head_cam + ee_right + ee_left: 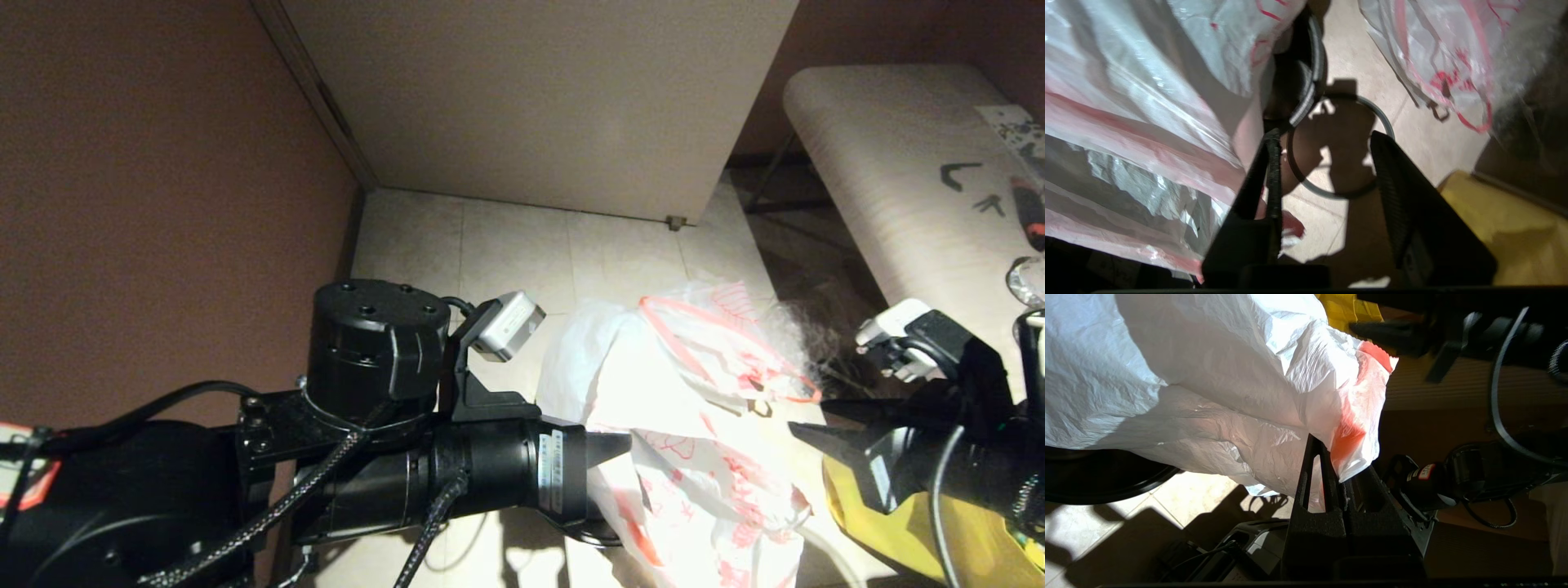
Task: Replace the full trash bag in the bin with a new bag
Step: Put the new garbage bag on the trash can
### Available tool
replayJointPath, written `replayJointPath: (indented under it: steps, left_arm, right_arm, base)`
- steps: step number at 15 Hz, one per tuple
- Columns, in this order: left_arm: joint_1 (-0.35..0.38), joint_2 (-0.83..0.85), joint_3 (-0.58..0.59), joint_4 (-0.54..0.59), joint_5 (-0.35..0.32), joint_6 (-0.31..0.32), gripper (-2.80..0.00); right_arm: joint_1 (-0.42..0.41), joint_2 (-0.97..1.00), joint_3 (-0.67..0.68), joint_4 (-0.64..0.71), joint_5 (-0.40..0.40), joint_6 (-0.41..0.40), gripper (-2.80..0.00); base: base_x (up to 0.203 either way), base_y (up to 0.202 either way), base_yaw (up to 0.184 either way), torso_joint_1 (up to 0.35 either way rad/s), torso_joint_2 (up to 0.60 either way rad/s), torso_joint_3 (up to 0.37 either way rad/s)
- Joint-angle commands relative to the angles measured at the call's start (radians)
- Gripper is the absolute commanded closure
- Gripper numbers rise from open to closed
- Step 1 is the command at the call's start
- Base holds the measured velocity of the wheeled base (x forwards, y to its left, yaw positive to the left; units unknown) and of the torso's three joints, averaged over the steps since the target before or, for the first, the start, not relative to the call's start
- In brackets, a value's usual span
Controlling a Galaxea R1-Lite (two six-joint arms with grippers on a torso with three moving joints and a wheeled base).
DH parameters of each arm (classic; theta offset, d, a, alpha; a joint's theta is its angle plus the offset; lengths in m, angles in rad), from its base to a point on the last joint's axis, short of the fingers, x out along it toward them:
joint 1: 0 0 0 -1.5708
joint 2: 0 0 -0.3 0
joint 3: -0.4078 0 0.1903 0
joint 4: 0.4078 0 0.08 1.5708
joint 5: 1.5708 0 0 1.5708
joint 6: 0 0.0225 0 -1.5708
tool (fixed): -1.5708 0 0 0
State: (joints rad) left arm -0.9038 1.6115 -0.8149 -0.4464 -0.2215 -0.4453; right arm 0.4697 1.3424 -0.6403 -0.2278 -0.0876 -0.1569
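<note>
The left gripper is clenched on the edge of the new bag, which hangs limp over the bin. Behind it on the tiled floor lies the full trash bag with its red loops. The grey hoop lies flat on the floor beside the bin. On the right, the right gripper is released and grasps nothing; a yellow bag sits below it, and a pale table stands behind.

Beyond the left gripper lies a pale tiled floor; brown wall on its left, light table far right.
</note>
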Motion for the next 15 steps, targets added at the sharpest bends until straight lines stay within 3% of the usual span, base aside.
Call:
replayJointPath:
  steps: [1,5,10,15]
  left_arm:
    - [0.000,0.001,-0.003,-0.002,0.001,-0.003,0.00]
    - [0.000,0.001,-0.004,0.000,0.014,-0.003,0.00]
    - [-0.004,0.004,0.005,0.000,0.014,-0.004,0.00]
    - [-0.006,-0.007,-0.001,0.000,0.021,-0.004,0.00]
  right_arm:
    - [0.045,0.085,0.035,-0.091,0.004,-0.023,-2.80]
    - [0.089,0.051,0.101,-0.177,0.013,-0.025,-2.80]
    - [0.117,-0.094,0.172,-0.175,0.031,-0.012,-2.80]
    - [0.162,-0.105,0.242,-0.171,0.026,-0.016,-2.80]
  base:
    - [0.000,0.000,0.000,0.000,0.00,0.000]
    - [0.000,0.000,0.000,0.000,0.00,0.000]
    - [0.000,0.000,0.000,0.000,0.00,0.000]
    - [0.000,0.000,0.000,0.000,0.00,0.000]
